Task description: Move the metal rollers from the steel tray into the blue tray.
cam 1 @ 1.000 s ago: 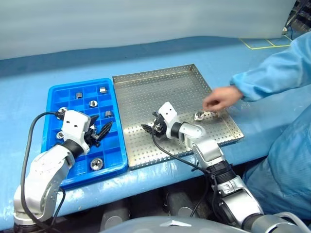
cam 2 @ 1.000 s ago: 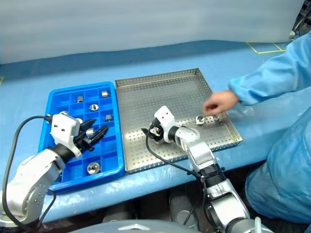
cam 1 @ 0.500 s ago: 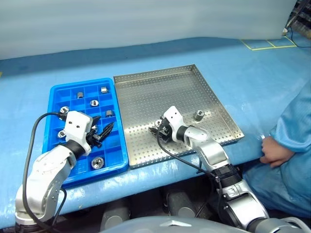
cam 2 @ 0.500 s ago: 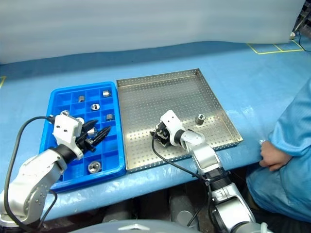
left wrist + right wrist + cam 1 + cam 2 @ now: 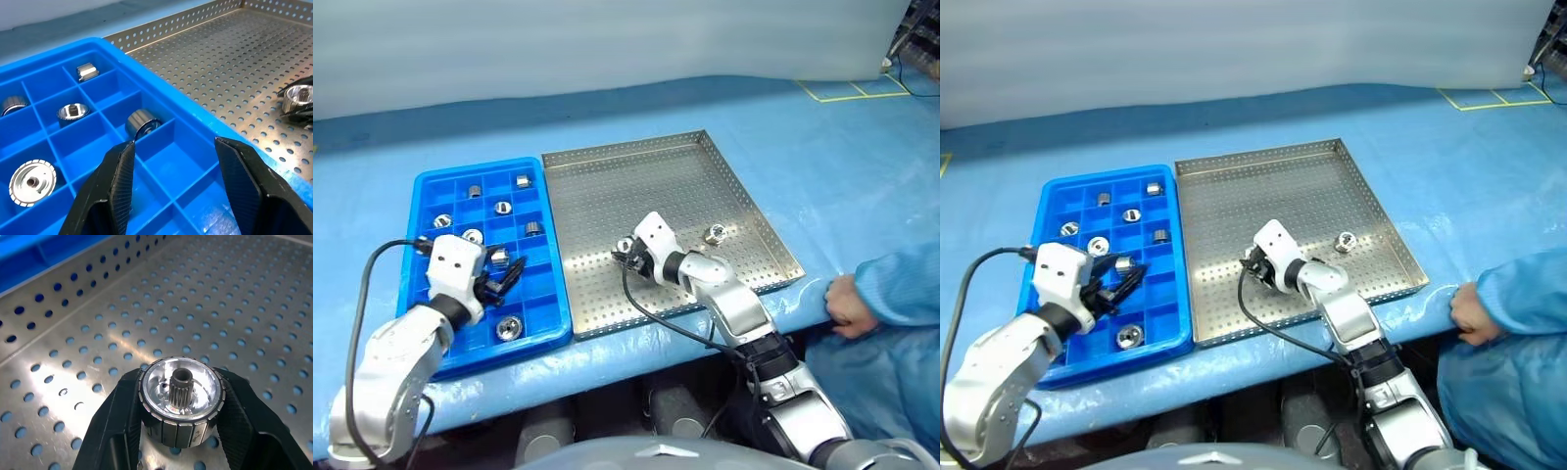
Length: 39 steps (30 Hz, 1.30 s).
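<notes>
Left gripper (image 5: pixel 499 281) hovers, fingers apart and empty, over the blue tray (image 5: pixel 423 186), where several rollers already sit. Right gripper (image 5: pixel 178 428) is clamped on a metal roller (image 5: pixel 180 400) above the steel tray (image 5: pixel 607 166); a second ago it stood wide. Rigid, slick, probably weighty: grip across its ribbed flanks. Another roller (image 5: pixel 714 233) waits nearby. The person's hand has withdrawn from the tray.

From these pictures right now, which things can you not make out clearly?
- Roller in the right gripper: its lower face is hidden by the fingers.
- Whether it is lifted off the steel tray: cannot tell.
- Rollers in the blue tray: too small in the head views for detail.
- The person: cut off at the edge, a hand shows.
</notes>
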### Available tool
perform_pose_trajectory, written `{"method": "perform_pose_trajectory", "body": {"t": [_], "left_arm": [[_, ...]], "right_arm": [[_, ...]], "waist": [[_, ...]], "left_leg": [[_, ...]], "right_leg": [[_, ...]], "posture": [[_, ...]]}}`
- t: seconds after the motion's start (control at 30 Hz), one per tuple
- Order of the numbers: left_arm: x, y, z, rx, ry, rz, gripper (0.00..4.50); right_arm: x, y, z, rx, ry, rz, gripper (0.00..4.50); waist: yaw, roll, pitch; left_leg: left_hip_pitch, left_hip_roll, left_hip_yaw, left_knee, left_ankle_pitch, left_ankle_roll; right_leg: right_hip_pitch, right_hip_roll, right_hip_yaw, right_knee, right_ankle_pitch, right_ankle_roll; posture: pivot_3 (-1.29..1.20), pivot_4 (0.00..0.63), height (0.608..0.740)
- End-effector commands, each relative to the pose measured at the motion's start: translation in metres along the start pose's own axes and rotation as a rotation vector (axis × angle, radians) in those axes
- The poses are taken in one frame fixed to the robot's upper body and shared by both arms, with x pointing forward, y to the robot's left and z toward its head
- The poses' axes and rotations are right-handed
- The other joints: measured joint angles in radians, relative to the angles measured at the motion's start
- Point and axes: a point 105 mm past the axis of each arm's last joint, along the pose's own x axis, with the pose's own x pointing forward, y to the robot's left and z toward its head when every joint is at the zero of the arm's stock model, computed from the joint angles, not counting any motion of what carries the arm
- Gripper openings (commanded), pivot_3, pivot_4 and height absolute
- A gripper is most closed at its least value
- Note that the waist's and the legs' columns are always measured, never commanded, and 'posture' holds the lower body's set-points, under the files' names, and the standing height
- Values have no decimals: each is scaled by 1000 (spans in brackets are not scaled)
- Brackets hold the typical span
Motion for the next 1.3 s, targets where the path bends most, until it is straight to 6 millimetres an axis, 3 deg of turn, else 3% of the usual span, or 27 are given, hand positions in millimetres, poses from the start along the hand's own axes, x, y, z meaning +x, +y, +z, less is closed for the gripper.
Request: {"method": "perform_pose_trajectory", "body": {"t": [0.03,0.2,0.3,0.57,0.9,1.27,1.3], "left_arm": [[-19,30,9,40,-16,164,2808],[-39,59,-4,88,53,342,2808],[-44,59,-9,70,63,369,2808],[-42,36,-14,54,47,302,2808],[-40,34,-15,43,46,297,2808],[-37,34,-17,42,52,289,2808],[-36,33,-16,42,50,284,2808]], "right_arm": [[3,28,66,-87,-203,117,1755],[18,70,99,-136,-296,293,1755],[33,88,96,-170,-271,353,1755],[47,104,77,-138,-213,426,1755],[56,109,66,-122,-182,436,1755],[46,96,42,-116,-97,409,1755],[46,94,40,-117,-88,404,2105]], "waist": [[2,0,0],[29,-1,-1],[50,-2,-1],[96,-5,-3],[97,-5,-3],[98,-5,-3],[97,-5,-3]], "left_leg": [[0,1,0,0,0,0],[0,1,-1,0,0,0],[0,0,-1,0,0,0],[0,0,-1,0,0,0],[0,5,-1,0,2,-3],[1,5,-2,0,2,-4],[1,5,-2,0,2,-4]], "right_leg": [[0,0,0,0,0,-1],[0,0,-2,0,-1,-4],[1,-2,-4,-1,-2,-5],[2,-4,-7,-2,-4,-10],[3,-1,-15,-1,-5,-16],[4,-1,-16,-1,-5,-16],[4,-1,-16,-1,-5,-16]], "posture": [[12,150,740],[48,150,740],[82,150,740],[127,150,740],[137,150,740],[113,150,740],[113,150,740]]}}
